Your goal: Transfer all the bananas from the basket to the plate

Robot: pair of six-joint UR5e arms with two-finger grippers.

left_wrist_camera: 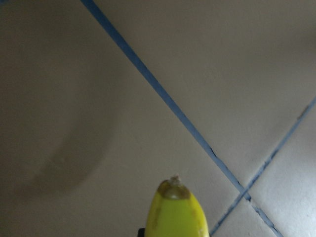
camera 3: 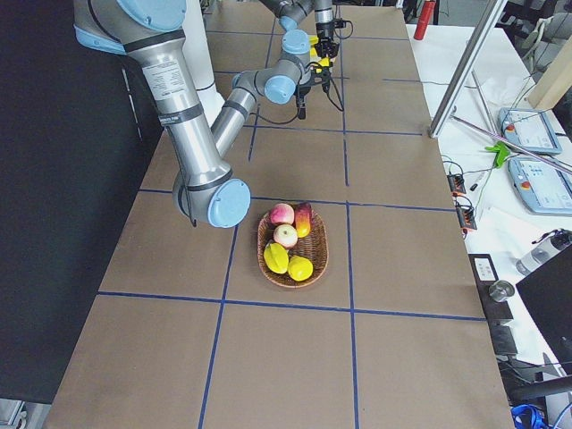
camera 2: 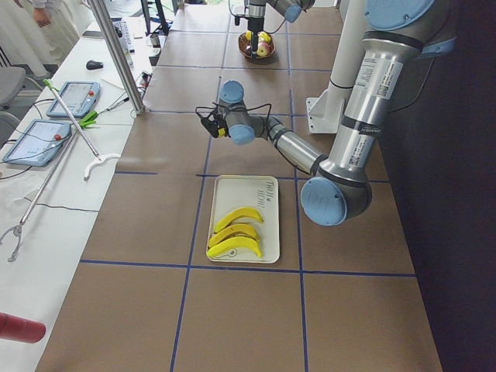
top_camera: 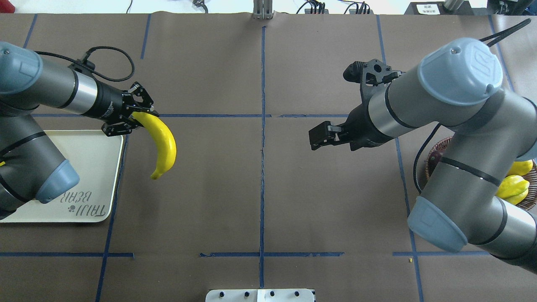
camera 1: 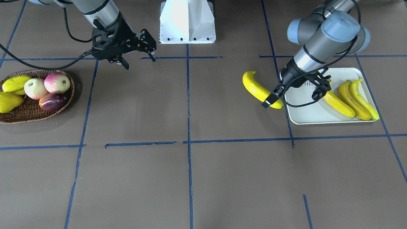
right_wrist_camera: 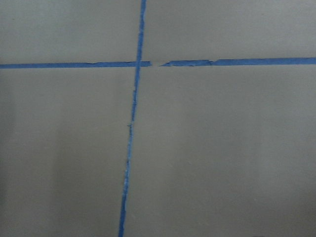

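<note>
Left fingers (camera 1: 268,101) clamped on one end of a banana (camera 1: 254,86) hanging over the desk (camera 1: 190,178) just beside the plate (camera 1: 305,109): best carry it in over the bare part by the three bananas (camera 1: 349,97) there, lower, then release; right fingers (camera 1: 125,64) spread, empty.

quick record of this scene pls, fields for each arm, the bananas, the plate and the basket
left end effector: shut on the held banana, above the table beside the plate, not over it
right end effector: open, empty, over bare table
plate: three bananas lying side by side
basket: no long bananas visible; five other fruits
task status: fourth banana not yet on the plate
</note>
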